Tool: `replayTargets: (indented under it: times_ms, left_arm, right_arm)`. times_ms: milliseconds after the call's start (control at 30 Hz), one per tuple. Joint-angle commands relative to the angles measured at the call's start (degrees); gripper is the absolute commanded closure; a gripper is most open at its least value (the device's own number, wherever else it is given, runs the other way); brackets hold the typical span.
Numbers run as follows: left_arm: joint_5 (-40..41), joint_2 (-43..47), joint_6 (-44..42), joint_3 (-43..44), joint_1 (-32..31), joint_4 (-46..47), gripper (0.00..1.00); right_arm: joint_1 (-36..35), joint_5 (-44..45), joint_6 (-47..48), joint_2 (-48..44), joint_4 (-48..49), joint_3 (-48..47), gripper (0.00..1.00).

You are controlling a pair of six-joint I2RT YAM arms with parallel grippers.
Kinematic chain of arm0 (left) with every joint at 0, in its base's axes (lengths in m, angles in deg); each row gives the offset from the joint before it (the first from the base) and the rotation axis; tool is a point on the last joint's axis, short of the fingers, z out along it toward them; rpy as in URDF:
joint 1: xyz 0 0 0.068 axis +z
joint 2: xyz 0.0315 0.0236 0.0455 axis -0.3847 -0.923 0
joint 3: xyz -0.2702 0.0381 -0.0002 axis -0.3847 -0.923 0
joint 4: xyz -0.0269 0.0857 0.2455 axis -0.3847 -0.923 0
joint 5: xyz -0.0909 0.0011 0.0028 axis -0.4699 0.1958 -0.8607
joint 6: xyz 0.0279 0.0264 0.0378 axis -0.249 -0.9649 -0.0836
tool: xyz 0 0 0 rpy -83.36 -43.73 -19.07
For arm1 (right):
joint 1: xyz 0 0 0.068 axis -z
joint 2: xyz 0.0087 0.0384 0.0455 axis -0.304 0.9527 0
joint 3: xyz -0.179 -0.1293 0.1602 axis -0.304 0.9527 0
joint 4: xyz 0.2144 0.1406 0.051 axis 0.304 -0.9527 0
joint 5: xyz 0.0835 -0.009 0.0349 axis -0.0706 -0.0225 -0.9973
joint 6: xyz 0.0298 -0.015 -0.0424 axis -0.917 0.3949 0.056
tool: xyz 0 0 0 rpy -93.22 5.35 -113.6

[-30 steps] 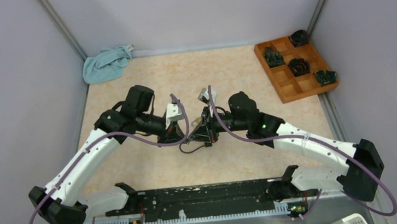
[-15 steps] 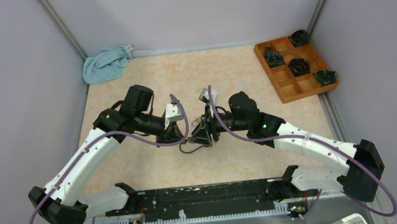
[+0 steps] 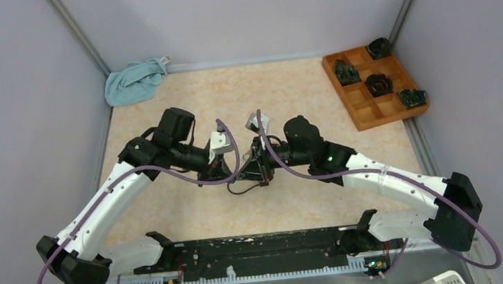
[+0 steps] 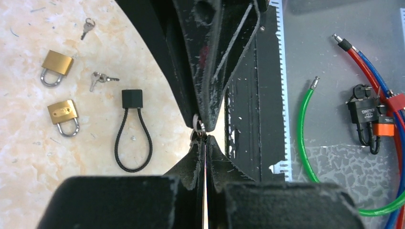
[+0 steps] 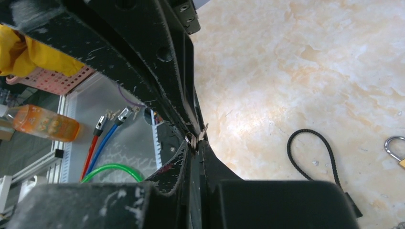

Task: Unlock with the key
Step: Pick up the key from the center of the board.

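Both grippers meet tip to tip above the middle of the table. A small silver key (image 4: 197, 127) on its ring (image 5: 193, 140) sits pinched between them. My left gripper (image 4: 203, 138) is shut, its tips on the key's near end. My right gripper (image 5: 196, 144) comes from the opposite side and is shut on the ring end. In the top view the left gripper (image 3: 235, 176) and right gripper (image 3: 245, 176) touch noses. Two brass padlocks (image 4: 57, 67) (image 4: 64, 116) lie on the table below, apart from both grippers.
A black cable-loop lock (image 4: 131, 130) (image 5: 317, 159) and two loose keys (image 4: 102, 79) (image 4: 87, 26) lie by the padlocks. A blue cloth (image 3: 134, 81) is at the back left, and a wooden compartment tray (image 3: 362, 107) at the back right. Coloured cables (image 4: 305, 125) hang past the near edge.
My right gripper opened briefly, then closed again on the key's ring end, and its wrist shifted slightly left. The left arm held still, shut the whole time.
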Motion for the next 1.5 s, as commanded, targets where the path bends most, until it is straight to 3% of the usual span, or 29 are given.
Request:
replayTargets:
  times_ms: [0, 267, 400, 500, 700, 900, 1200, 1467]
  left_arm:
    - [-0.15, -0.11, 0.22, 0.61, -0.14, 0.38, 1.00]
    - [1.91, 0.49, 1.81, 1.18, -0.14, 2.86, 1.00]
    - [4.10, 0.69, 4.09, 2.17, -0.14, 5.00, 0.74]
    - [4.63, 1.88, 5.54, 2.50, -0.14, 6.46, 0.47]
    - [3.80, 5.54, 6.39, 2.25, -0.14, 7.81, 0.32]
    - [1.18, 8.03, 8.32, 0.74, -0.14, 11.03, 0.36]
    - [-0.87, 7.65, 12.27, -0.42, -0.14, 16.32, 0.68]
    - [-6.83, 6.05, 13.42, 0.51, -0.14, 15.67, 0.71]
  right_arm:
    - [-2.22, 0.29, 0.05, 1.51, 1.69, -3.30, 1.00]
    - [-2.29, 5.91, -2.61, -2.21, 0.52, 1.09, 1.00]
    - [-2.29, 9.14, -5.00, -4.88, 2.11, 2.94, 1.00]
    - [-2.20, 12.28, -9.51, -9.17, 10.57, 7.81, 1.00]
    - [-2.20, 18.11, -17.75, -18.18, 32.93, 21.48, 1.00]
    - [-2.21, 18.30, -19.83, -19.75, 40.72, 25.80, 1.00]
    - [-2.20, 15.17, -18.94, -18.92, 43.98, 24.52, 1.00]
    - [-2.26, 11.45, -16.88, -17.33, 39.93, 20.70, 1.00]
